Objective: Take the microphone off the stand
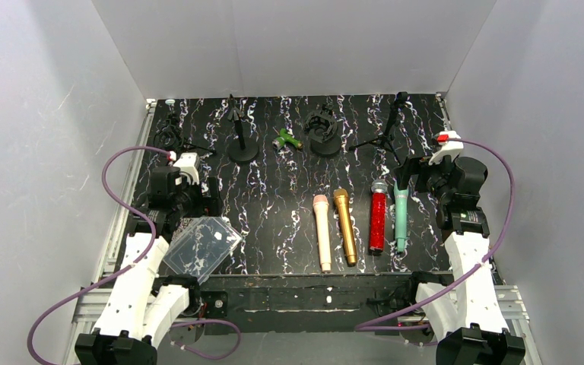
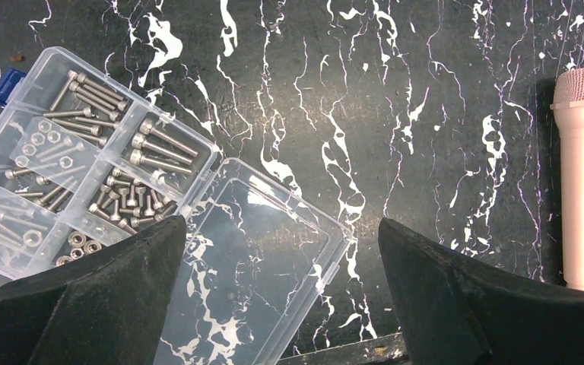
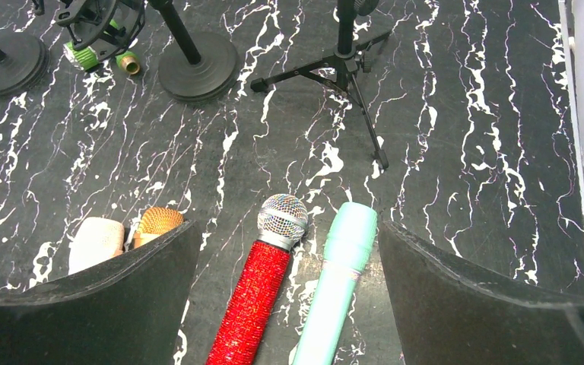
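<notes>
Nearest us, both arms rise from their bases at the near edge of the table and fold forward, wrists tipped down toward its black marbled top. The left gripper hangs over the near left, fingers spread wide with nothing between them. Under it lies a clear box of screws and nuts, its lid swung open beside it. To the right of the box, four mics lie flat in a row, lengthwise from near to far: the pink mic, the gold mic, the red mic and the teal mic. The first three have their grilles at the far end. The right gripper hovers above the far ends of the red and teal ones, its fingers also wide apart and holding nothing. Farther on, along the far edge, we see a low stand at the left, then a round-base stand, a shock mount on a second round base, and a tripod at the right. A green thing lies between the round-base stand and the shock mount. Atop the tripod sits a dark thing, and we cannot tell whether it is a mic.
</notes>
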Controlling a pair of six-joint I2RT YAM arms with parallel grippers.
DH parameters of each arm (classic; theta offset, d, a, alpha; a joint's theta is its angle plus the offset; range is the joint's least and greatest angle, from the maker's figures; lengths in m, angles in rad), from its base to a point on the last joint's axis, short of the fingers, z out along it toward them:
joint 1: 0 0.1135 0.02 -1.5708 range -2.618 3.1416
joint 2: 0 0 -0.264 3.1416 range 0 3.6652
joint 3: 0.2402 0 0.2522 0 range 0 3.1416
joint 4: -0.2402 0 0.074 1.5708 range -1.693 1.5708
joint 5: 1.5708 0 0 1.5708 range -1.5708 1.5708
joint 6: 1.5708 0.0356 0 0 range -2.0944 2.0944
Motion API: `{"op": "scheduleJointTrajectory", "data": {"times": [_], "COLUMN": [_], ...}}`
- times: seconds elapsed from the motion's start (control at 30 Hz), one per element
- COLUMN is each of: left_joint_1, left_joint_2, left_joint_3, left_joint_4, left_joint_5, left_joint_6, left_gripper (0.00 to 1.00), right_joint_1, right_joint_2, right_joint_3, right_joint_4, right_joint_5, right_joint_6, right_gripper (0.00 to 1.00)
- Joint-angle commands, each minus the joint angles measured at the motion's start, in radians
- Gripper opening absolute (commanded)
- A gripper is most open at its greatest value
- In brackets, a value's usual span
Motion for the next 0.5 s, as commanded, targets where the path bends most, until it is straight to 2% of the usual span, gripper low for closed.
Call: {"op": "scheduleJointTrajectory", "data": {"times": [0.0, 0.47], "left_joint_1": [0.005, 0.008], "left_joint_2": [-0.005, -0.064], "left_joint_3": [-0.013, 0.074], "left_joint_4": [-0.021, 0.004], "left_joint_5": [0.0, -0.275], "left_joint_6": [0.014, 0.163], "left_gripper": [0.99, 0.99], "right_joint_1": [-0.008, -0.024], "right_joint_2": [-0.011, -0.081], "right_joint_3": [0.003, 0.007], "right_joint_4": [0.041, 0.016], "right_joint_5": [0.0, 0.016], "right_joint_6": [0.004, -0.001], "right_gripper": [0.94, 0.94]}}
